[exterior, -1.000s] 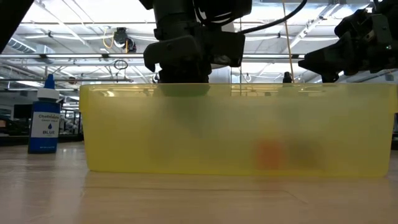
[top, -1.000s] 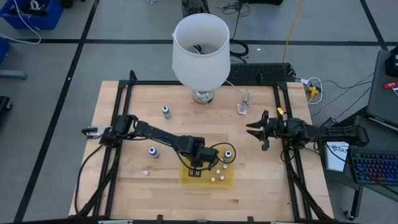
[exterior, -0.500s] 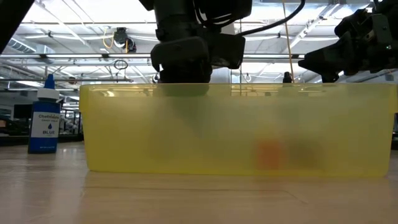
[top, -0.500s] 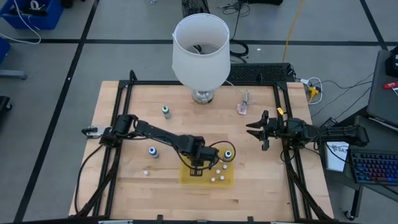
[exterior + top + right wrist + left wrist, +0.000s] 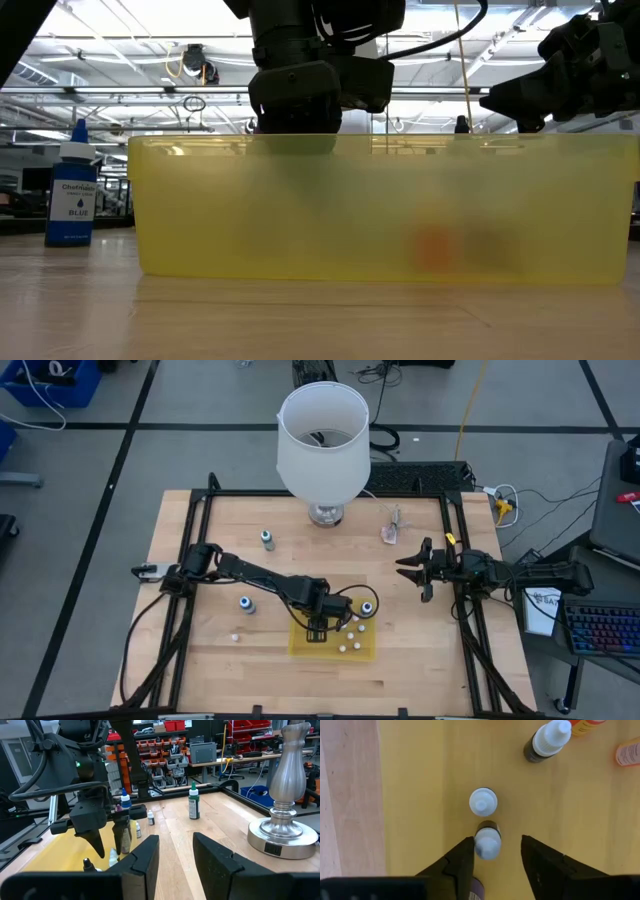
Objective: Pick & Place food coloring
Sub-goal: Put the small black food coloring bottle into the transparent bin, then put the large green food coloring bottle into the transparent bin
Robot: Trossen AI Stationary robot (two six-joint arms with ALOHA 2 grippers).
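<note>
The left gripper (image 5: pixel 492 852) hangs over the yellow tray (image 5: pixel 366 651) at the front of the table (image 5: pixel 190 535), pointing straight down. A small bottle (image 5: pixel 487 841) stands upright between its two fingers (image 5: pixel 462 865) with its pale cap facing the wrist camera. There is a gap on the far side, while the near finger sits just beside the cap or touches it — I cannot tell which. So the fingers are partly open and hold nothing firmly; the bottle rests on the tray floor. Its long axis runs in line with the gripper, so a straight lift would clear it.

A second capped bottle (image 5: pixel 483 802) stands just beyond the first, and another with a dark body (image 5: pixel 545 742) stands further off in the tray. Outside the tray, a blue bottle (image 5: pixel 246 604) stands to the left of the tray and a green one (image 5: pixel 267 539) stands nearer the lamp (image 5: pixel 322 445) at the back. The left arm is plainly nearer both.

The right gripper (image 5: pixel 415 572) waits well apart over the right side of the table, fingers partly open and empty (nothing between them in its own view).

In the low view the blue bottle's label reads "BLUE", with smaller print above it that I cannot read.
</note>
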